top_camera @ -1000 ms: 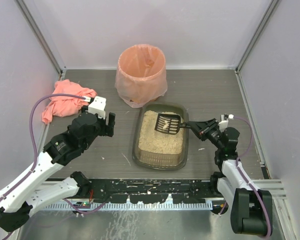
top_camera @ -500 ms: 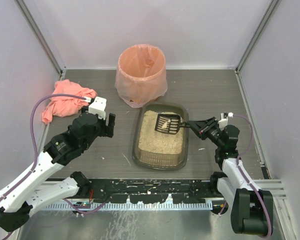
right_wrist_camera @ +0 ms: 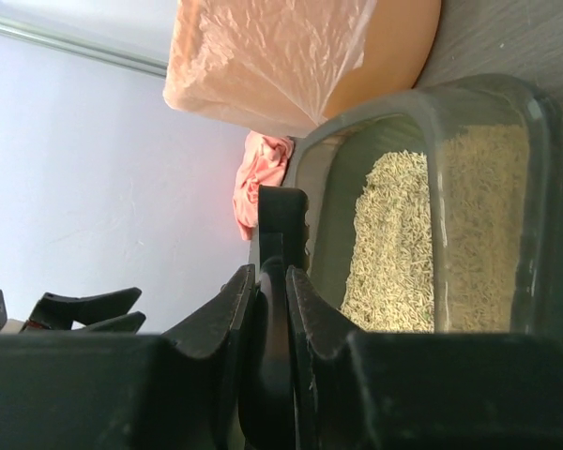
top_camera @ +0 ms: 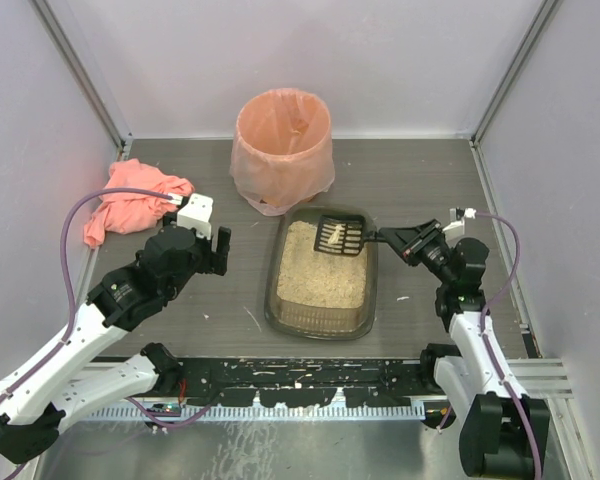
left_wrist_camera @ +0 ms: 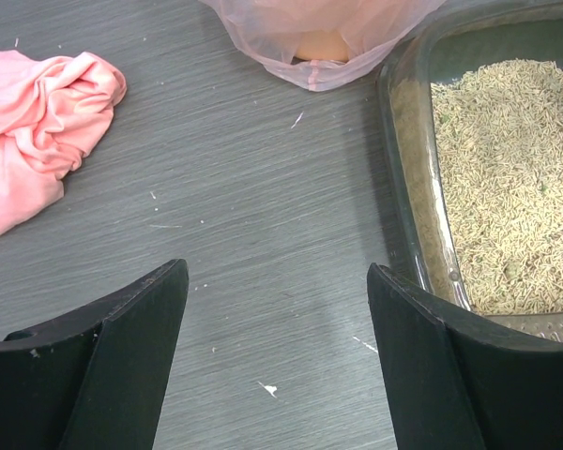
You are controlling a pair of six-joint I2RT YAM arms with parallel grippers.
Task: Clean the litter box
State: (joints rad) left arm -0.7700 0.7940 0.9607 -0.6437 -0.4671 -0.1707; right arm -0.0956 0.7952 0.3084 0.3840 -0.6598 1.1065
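Observation:
The litter box (top_camera: 273, 292) is a dark translucent tray of beige granules at the table's middle; it also shows in the left wrist view (left_wrist_camera: 405, 178) and the right wrist view (right_wrist_camera: 484, 101). A black slotted scoop (top_camera: 338, 236) hangs over the box's far end with a pale clump on it. My right gripper (top_camera: 392, 238) is shut on the scoop's handle (right_wrist_camera: 281, 225), which is pinched between the fingers (right_wrist_camera: 270, 274). My left gripper (top_camera: 220, 250) is open over bare table to the left of the box, nothing between its fingers (left_wrist_camera: 277, 281).
A round bin lined with a peach bag (top_camera: 283, 145) stands just behind the box, its bag edge (left_wrist_camera: 319, 28) close to the box's far left corner. A crumpled pink cloth (top_camera: 130, 205) lies at the far left. Small white specks dot the table by the box.
The right gripper has lifted the scoop out of the granules and carried it toward the far end of the box, nearer the bin. The left arm has stayed put.

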